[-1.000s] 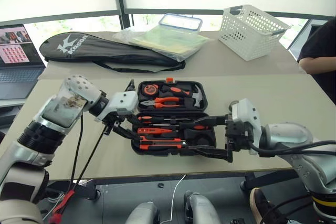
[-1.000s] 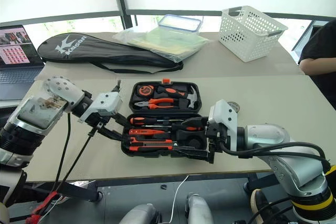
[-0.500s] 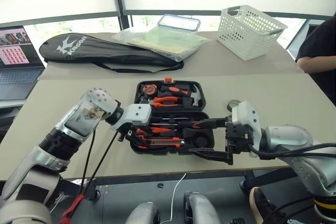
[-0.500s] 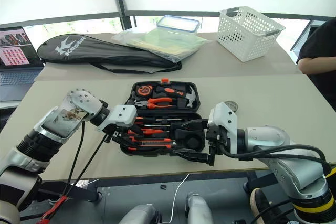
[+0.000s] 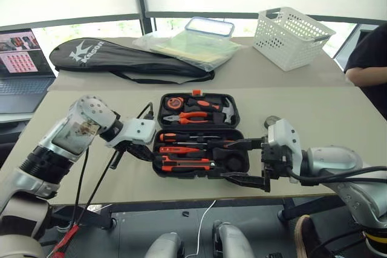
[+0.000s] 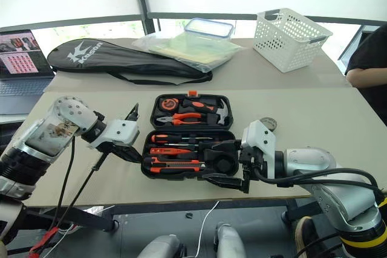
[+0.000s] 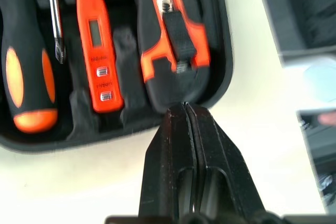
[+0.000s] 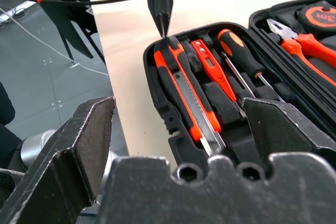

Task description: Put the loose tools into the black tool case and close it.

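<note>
Here left gripper (image 7: 185, 109) pinched together, tips touching black tool case (image 7: 223, 72) rim

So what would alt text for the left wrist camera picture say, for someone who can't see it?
Two black gripper fingers, pressed shut with nothing between them, have their tips at the rim of an open black tool case on a pale table. Inside lie a black-and-orange utility knife, a slim orange tester screwdriver and a black-and-orange screwdriver handle.
</note>
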Controlling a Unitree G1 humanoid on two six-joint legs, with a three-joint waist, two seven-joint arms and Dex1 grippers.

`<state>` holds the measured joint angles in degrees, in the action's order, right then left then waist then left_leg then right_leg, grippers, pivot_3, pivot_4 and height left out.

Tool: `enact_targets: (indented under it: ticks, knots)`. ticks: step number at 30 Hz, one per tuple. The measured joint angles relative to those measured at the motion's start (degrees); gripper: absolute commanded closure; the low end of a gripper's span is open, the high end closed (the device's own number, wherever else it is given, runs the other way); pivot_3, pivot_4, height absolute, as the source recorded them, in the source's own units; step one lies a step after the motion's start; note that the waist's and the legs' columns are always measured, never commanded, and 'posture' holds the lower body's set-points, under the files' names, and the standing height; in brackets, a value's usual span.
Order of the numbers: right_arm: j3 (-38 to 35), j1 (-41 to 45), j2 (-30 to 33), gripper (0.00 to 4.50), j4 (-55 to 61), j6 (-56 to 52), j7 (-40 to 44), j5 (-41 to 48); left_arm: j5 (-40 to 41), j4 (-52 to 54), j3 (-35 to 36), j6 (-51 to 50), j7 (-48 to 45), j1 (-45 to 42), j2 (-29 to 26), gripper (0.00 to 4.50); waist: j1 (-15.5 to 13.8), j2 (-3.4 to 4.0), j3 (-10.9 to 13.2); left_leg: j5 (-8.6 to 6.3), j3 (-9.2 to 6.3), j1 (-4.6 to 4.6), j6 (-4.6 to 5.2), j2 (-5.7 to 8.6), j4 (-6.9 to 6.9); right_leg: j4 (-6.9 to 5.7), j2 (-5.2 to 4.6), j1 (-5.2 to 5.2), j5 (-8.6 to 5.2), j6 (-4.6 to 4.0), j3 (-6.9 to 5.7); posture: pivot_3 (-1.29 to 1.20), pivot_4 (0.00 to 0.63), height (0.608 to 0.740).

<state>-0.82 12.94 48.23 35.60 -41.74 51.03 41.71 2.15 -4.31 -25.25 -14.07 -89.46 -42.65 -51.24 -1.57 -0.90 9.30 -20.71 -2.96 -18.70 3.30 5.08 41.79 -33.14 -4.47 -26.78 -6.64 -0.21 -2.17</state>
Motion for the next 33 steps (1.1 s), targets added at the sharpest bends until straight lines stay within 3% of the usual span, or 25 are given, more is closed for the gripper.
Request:
enact_targets:
  ticks: [4, 6, 15, 22, 28, 33]
  knots:
    - [0.0, 0.16, 0.04, 0.0, 0.02, 0.0, 0.04, 0.01, -2.65, -1.81, -0.23, 4.19, 2.22, 0.67, 2.45, 4.43, -0.51, 0.06, -0.04, -0.15, 0.0, 0.59, 0.23, -0.05, -0.02, 0.06, -0.05, 0.59, -0.08, 0.14, 0.06, 0.0, 0.15, 0.74]
    - [0.0, 0.16, 0.04, 0.0, 0.02, 0.0, 0.04, 0.04, -2.96, -2.06, 0.19, 4.5, 2.36, 1.04, 2.82, 4.43, -0.55, 0.18, -0.12, -0.16, 0.01, 0.62, 0.26, -0.04, -0.02, 0.04, -0.07, 0.6, -0.27, 0.45, 0.09, 0.0, 0.15, 0.74]
    - [-0.01, -0.03, 0.44, 0.0, 0.11, 0.0, 0.09, 0.08, -2.47, -4.61, 1.35, 3.56, -0.94, -1.03, 2.88, 4.43, -0.2, 0.26, -0.19, -0.1, 0.01, 0.46, 0.16, -0.05, -0.01, 0.01, 0.03, 0.41, -0.09, 0.16, 0.06, 0.0, 0.15, 0.74]
    - [0.0, -0.01, 0.56, 0.0, 0.1, 0.0, 0.18, 0.03, 8.21, -0.05, 1.12, -5.71, -2.67, -6.3, -0.08, 4.43, 0.86, 0.13, -0.1, -0.11, 0.01, 0.26, 0.16, -0.03, -0.03, -0.02, 0.02, 0.19, -0.09, 0.16, 0.02, 0.0, 0.15, 0.74]
    - [0.11, 0.02, 0.54, 0.0, 0.11, 0.0, -0.01, 0.03, 2.43, 0.87, -4.8, -1.9, -1.95, -1.26, 1.97, 4.43, 0.87, 0.11, -0.09, -0.12, 0.02, 0.19, 0.16, -0.02, -0.05, 0.05, 0.02, 0.14, -0.09, 0.16, 0.0, 0.0, 0.15, 0.74]
    - [0.1, -0.05, 0.54, 0.0, 0.12, 0.0, -0.41, 0.07, -1.78, -1.49, -4.99, 4.74, -0.5, -1.44, 4.5, 4.43, 0.56, 0.3, -0.21, -0.2, -0.02, 0.55, 0.29, -0.05, -0.07, 0.09, -0.17, 0.58, -0.15, 0.23, 0.07, 0.0, 0.15, 0.74]
